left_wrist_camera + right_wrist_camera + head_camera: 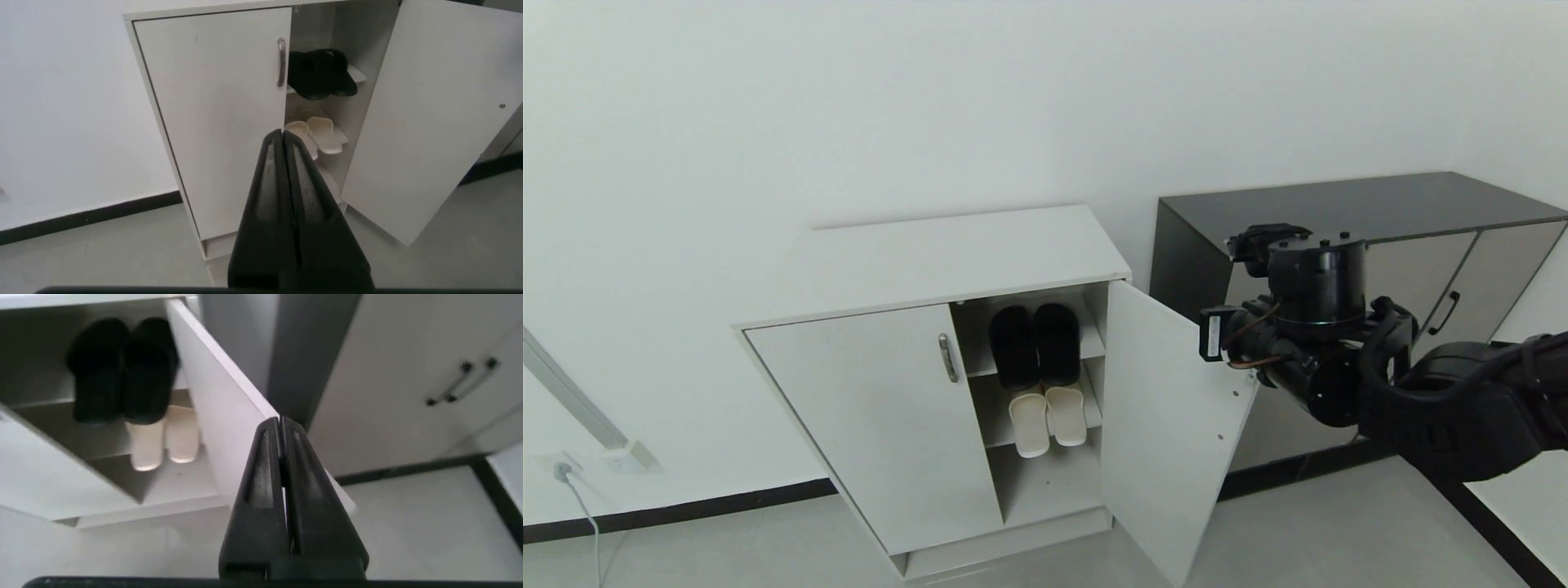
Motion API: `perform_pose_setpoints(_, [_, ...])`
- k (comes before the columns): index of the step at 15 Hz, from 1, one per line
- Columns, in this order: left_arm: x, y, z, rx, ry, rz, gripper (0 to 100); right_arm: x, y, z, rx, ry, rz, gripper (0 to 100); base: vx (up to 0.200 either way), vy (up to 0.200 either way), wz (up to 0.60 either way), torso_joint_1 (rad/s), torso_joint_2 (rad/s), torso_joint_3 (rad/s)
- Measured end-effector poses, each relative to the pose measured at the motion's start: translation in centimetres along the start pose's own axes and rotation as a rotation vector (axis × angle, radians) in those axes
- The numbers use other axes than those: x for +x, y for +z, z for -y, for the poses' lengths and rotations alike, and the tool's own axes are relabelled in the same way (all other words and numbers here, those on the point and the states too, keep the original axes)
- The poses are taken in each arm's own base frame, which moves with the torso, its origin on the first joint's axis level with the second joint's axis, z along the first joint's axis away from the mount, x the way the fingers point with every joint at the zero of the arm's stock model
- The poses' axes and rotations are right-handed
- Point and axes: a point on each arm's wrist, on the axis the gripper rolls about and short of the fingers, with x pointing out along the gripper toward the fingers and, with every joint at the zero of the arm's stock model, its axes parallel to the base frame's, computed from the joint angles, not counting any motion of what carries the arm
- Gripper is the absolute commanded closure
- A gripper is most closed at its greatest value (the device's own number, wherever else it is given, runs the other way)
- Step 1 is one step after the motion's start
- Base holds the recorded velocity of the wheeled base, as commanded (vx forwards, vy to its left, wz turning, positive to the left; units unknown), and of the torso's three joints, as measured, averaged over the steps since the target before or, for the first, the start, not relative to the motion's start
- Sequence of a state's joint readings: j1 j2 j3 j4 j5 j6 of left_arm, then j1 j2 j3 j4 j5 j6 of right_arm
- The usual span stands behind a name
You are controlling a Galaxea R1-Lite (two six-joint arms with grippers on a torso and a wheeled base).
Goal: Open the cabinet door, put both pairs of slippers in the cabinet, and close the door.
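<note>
The white cabinet (947, 257) has its left door (882, 416) closed and its right door (1168, 425) swung open. Inside, the black slippers (1035, 343) rest on the upper shelf and the white slippers (1048, 418) on the shelf below. My right arm (1315, 327) hangs beside the open door's outer side. My right gripper (281, 423) is shut and empty, its tip close to the door (221, 400). My left gripper (283, 135) is also shut and empty, some way in front of the cabinet. Past it are the handle (281, 62), the black slippers (323, 72) and the white slippers (319, 135).
A dark grey sideboard (1339, 204) stands against the wall just right of the open door, behind my right arm. A wall socket with a cable (560, 469) sits low at the far left. Bare floor (1339, 531) spreads in front of both cabinets.
</note>
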State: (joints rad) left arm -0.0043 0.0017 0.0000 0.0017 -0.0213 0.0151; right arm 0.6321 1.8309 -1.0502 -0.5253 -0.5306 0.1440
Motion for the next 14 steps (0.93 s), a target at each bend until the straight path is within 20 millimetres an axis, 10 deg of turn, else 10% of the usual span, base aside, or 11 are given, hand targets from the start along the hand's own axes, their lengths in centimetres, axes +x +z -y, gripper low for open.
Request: perform_pose_setpoints(14, [0.0,0.0,0.0,0.000,0.001,0.000,100,7.0,-2.6,3.0,0.030,-0.055,-0.085,100,0.000,0.000,0.00,0.000,0.00,0.000])
